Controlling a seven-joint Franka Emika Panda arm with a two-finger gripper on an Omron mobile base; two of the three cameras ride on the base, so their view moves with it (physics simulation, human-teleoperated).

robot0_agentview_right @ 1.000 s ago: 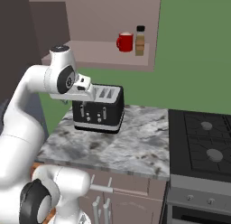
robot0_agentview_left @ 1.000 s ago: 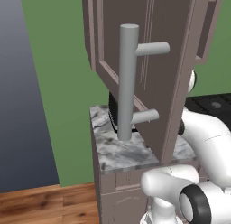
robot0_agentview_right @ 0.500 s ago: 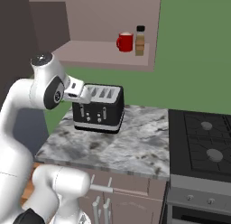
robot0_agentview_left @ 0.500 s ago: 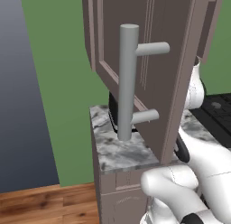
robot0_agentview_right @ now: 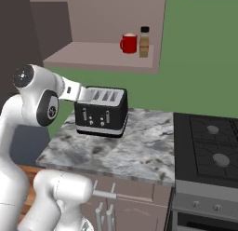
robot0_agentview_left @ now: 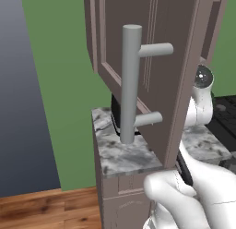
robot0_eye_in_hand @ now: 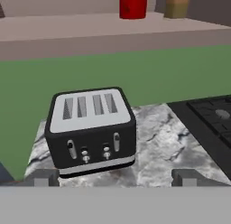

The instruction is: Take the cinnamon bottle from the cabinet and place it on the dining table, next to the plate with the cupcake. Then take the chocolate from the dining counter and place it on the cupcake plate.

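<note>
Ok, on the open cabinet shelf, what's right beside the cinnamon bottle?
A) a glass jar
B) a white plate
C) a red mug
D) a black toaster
C: the cinnamon bottle stands on the cabinet shelf right next to a red mug; the toaster sits below on the counter.

We can read no text, label, brand or number anywhere here, not on any object before the hand.

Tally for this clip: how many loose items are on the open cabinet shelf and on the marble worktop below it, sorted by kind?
Mugs, red: 1
Spice bottles, amber with black cap: 1
Toasters, black: 1
Total: 3
</note>
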